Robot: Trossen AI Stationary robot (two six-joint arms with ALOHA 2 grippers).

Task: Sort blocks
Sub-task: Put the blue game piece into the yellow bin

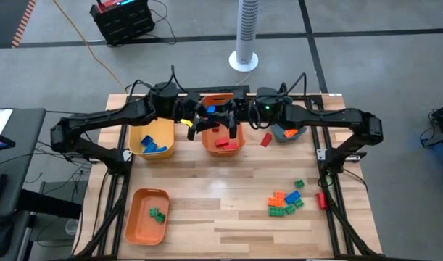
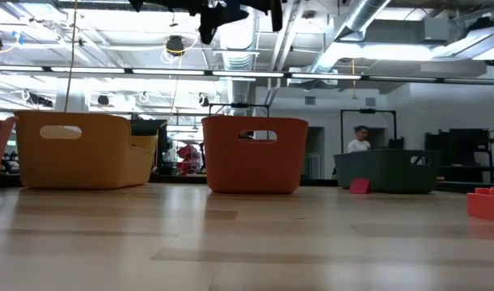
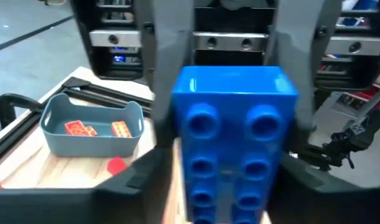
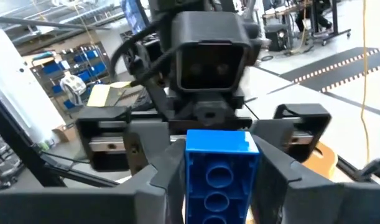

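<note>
A blue brick (image 3: pixel 233 137) hangs high above the far middle of the table, over the orange bin (image 1: pixel 222 141). My two grippers face each other there, the right one shut on the brick and the left one still closing around it: my left gripper (image 1: pixel 206 122) comes from the table's left and my right gripper (image 1: pixel 234 119) from its right. The brick's studded top faces the left wrist camera. Its hollow underside (image 4: pixel 219 180) faces the right wrist camera. Loose bricks (image 1: pixel 285 201) in green, orange and blue lie on the table at the near right. A red brick (image 1: pixel 266 139) lies between the orange bin and the grey-blue bin. My left gripper (image 3: pixel 224 186) has the blue brick between its two fingers, closing on the brick's long sides (image 3: pixel 180 180). The fingers lie level, coming from the table's left. The brick is lifted clear of the table. My right gripper (image 4: pixel 221 186) pinches the same brick by its long sides (image 4: pixel 191 180) between its two fingers. They lie level, coming from the table's right. Its grey fingers (image 3: pixel 168 50) flank the brick's other end in the left wrist view.
At the far left stands a yellow bin (image 1: pixel 152 141) with blue bricks. A grey-blue bin (image 1: pixel 286 132) with orange bricks stands at the far right. An orange bin (image 1: pixel 147 216) with green bricks is at the near left. A red brick (image 1: pixel 321 199) lies at the right edge.
</note>
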